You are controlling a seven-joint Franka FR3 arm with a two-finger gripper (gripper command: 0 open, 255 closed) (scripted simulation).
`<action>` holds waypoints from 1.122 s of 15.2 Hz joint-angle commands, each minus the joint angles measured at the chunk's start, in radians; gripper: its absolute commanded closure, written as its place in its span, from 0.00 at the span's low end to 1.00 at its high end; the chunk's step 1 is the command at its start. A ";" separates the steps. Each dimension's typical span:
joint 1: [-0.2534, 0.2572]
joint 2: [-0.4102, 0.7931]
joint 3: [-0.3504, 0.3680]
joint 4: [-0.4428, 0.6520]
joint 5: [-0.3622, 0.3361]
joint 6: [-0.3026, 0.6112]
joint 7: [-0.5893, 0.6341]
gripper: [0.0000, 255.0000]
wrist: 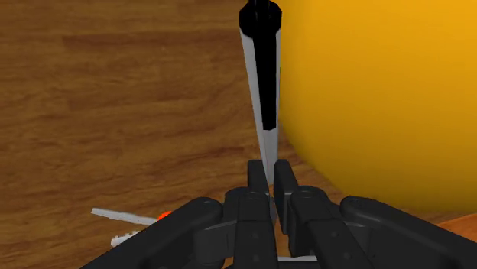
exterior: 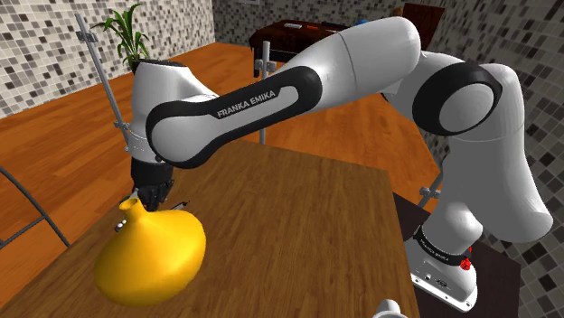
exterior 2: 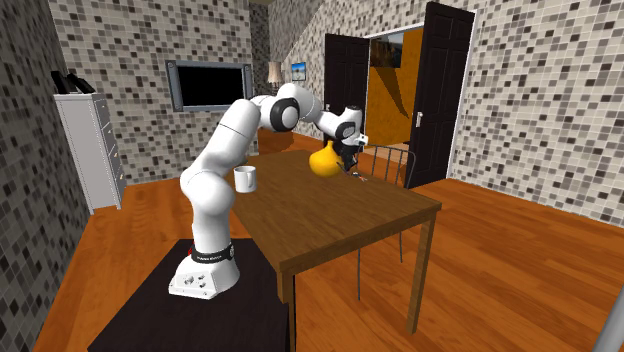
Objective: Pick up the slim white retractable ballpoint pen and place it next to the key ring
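Observation:
My gripper [wrist: 269,174] is shut on the slim white pen [wrist: 261,84], which has a long black strip and a black end. The fingers [wrist: 256,179] clasp one end and the rest sticks out past them. The key ring [wrist: 128,223], a small white and orange item, lies on the wooden table [wrist: 115,92] just beside the fingers. In the shoulder view the gripper [exterior: 152,194] hangs low over the table's far left corner. It is right against a large yellow vase [exterior: 154,257]. In the second exterior view the gripper [exterior 2: 348,160] is at the table's far end.
The yellow vase [wrist: 382,99] stands upright close beside the pen. A white mug [exterior 2: 246,179] stands on the table [exterior 2: 340,215] near the arm's base. A metal chair [exterior 2: 385,165] stands beyond the far end, with wooden floor around.

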 commanded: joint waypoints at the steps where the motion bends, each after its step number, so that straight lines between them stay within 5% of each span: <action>1: -0.001 0.002 0.006 -0.038 0.002 -0.071 -0.008 0.00; 5: -0.009 0.002 0.007 -0.052 0.008 -0.060 -0.021 0.00; 10: -0.012 -0.039 0.005 0.038 -0.007 -0.189 0.009 0.00; 17: -0.012 -0.039 0.005 0.038 -0.006 -0.189 0.009 0.00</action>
